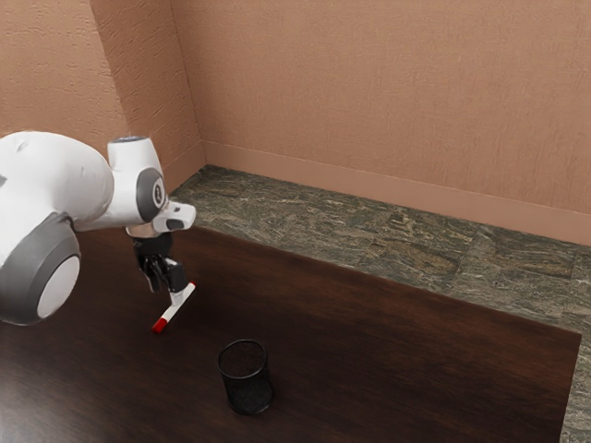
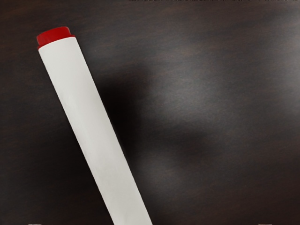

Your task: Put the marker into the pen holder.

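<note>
We are in a plain indoor room, whether home or office we cannot tell: textured salmon-coloured walls [image 1: 388, 101] with a matching baseboard [image 1: 369, 190], and a veined, stone-like floor [image 1: 369, 235] beyond the edge of our dark wooden tabletop [image 1: 416, 341].

The exterior view looks down at a slant from well above the marker [image 1: 173, 312], toward the wall [image 1: 388, 101] beyond it. The wrist view faces down close over the marker, perhaps slightly tilted. Both share the marker and the table [image 1: 351, 332] beside it.
</note>
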Tool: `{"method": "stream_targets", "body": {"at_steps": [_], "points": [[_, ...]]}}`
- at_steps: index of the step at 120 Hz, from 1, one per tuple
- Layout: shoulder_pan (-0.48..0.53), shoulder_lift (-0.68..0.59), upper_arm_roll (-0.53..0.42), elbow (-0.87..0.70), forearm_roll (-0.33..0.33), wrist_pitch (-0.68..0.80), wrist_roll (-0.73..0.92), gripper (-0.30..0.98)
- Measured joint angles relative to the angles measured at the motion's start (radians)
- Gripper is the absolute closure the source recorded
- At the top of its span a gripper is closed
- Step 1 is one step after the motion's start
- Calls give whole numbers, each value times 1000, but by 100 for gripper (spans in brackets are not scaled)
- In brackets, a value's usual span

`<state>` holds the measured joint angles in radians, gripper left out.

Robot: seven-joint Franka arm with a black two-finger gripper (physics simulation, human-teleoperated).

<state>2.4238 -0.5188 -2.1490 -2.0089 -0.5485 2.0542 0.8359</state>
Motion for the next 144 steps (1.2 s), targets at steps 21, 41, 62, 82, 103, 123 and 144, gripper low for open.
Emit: {"method": "stream_targets", "body": {"at_steps": [21, 41, 62, 82, 103, 123, 144], "points": [[55, -91, -43, 83, -79, 39, 38, 32], [122, -165, -91, 150, -136, 55, 63, 40], [138, -185, -101, 161, -158, 62, 83, 49], [139, -189, -102, 162, -176, 66, 95, 63], [132, -177, -103, 155, -232, 80, 110, 74], [70, -93, -86, 88, -354, 104, 176, 78], [-239, 78, 137, -59, -386, 134, 253, 79]]}}
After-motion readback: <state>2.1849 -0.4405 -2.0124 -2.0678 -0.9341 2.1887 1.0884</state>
